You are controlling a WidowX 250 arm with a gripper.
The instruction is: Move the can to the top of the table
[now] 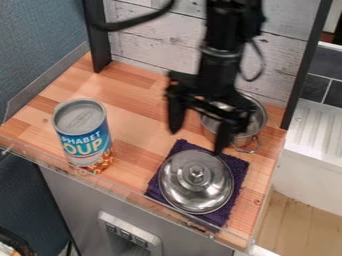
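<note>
My gripper (197, 136) hangs over the middle of the wooden table (137, 92), its two fingers spread open with nothing between them. The can (84, 136), a soup can with a blue and white label, stands upright near the table's front left edge. It is to the left of my gripper and apart from it.
A metal lid (196, 182) with a knob lies on a dark purple cloth (235, 163) at the front right. Behind my gripper stands a metal pot (258, 120). A whitewashed plank wall (143, 47) and black posts border the back; a clear low rim runs along the front.
</note>
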